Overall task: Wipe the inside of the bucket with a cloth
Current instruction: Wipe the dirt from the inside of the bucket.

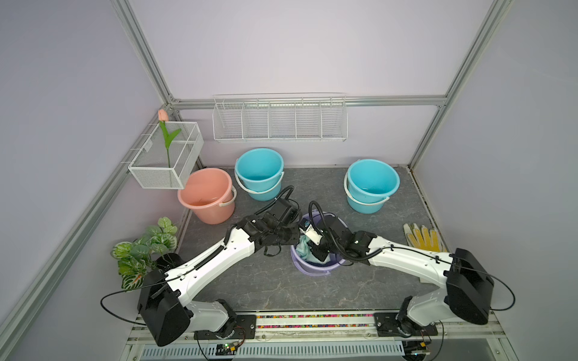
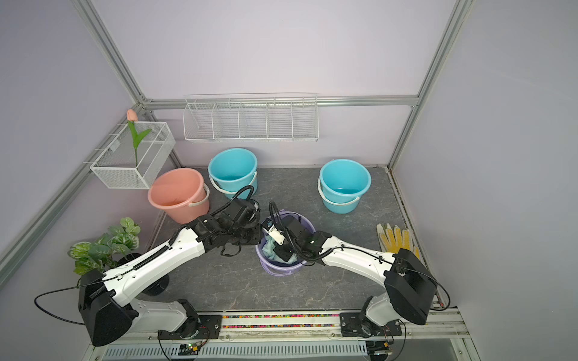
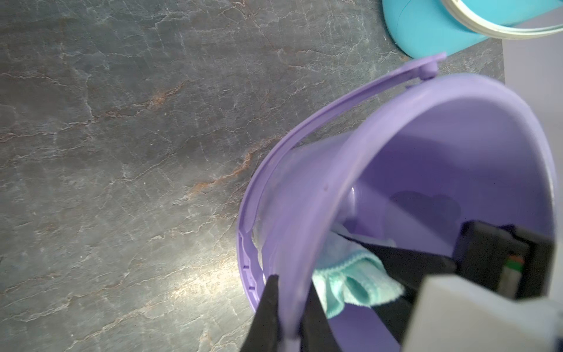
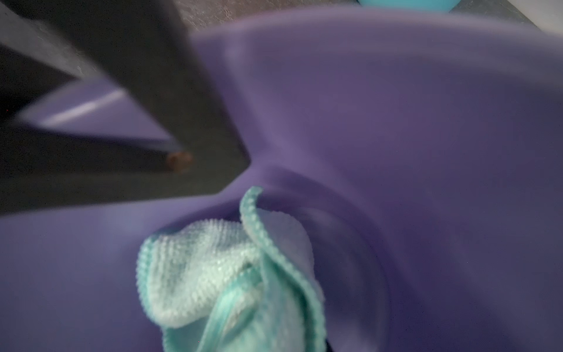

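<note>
Bucket on worktop: left pincer clamped on rim at ten o'clock; right pincer inside, closed on bunched cloth.

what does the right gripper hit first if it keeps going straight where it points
Probably the left wall of the purple bucket: the right gripper points down and left inside it, with the mint-green cloth it grips pressing there first. Depth is blurry.
</note>
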Controlling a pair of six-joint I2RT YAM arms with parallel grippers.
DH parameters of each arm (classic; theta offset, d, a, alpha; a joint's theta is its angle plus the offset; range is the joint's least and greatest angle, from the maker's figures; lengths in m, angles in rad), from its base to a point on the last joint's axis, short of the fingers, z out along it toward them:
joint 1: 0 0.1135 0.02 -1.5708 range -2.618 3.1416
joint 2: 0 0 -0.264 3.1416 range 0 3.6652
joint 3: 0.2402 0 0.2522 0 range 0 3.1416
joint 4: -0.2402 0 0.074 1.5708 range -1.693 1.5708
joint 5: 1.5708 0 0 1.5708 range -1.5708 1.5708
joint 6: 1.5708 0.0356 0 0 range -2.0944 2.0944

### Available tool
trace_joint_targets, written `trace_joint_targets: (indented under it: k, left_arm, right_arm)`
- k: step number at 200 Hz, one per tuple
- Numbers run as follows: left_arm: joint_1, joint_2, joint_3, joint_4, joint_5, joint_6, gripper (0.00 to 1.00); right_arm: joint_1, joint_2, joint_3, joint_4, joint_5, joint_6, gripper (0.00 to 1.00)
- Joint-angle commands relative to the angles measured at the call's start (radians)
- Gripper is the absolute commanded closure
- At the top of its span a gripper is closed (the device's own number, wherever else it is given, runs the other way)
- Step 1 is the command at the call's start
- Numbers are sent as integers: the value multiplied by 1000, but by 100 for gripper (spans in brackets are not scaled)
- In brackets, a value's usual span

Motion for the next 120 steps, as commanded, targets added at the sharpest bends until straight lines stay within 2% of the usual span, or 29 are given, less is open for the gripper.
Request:
trace_joint_targets:
  k: [1, 23, 53, 89, 120]
  left_arm:
    - [-12, -22, -5, 38, 12, 2, 100]
    - [-13, -24, -2, 30, 13, 1, 100]
    - [-13, -28, -3, 13, 0, 0, 100]
    - [-14, -40, -10, 4, -18, -5, 100]
    - [-13, -38, -11, 3, -30, -16, 100]
  right_arm:
    - [5, 62, -4, 144, -23, -80, 93]
    - [-3, 109, 6, 171, 55, -150, 93]
    - [-9, 134, 39, 82, 194, -311, 93]
    - [-18, 89, 39, -60, 313, -463, 93]
    - [-23, 15, 22, -178, 340, -522, 93]
